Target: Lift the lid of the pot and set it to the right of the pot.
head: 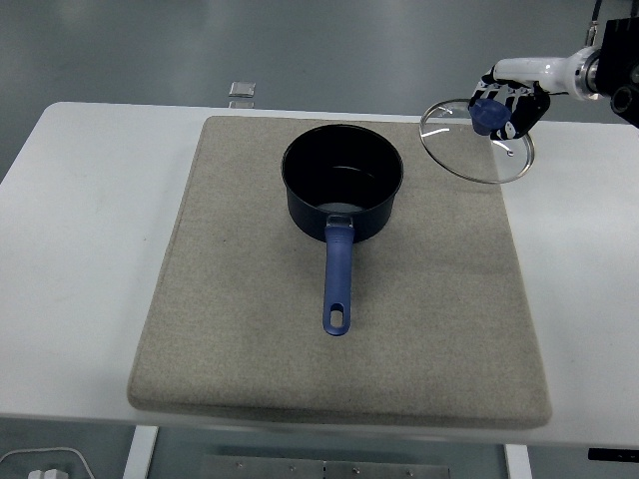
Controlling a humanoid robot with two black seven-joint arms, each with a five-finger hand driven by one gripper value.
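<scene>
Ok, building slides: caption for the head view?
Right robot hand holds the lid tilted, right of the open pot.

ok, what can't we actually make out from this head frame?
- Right hand: its fingers sit behind the lid's blue knob, so the exact grip is hidden.
- Glass lid: whether its lower rim touches the mat or hangs clear can't be told from this angle.
- Right arm: cut off by the right edge.
- Left arm: out of view.
- Small clear object at the table's far edge: too small to identify.
</scene>
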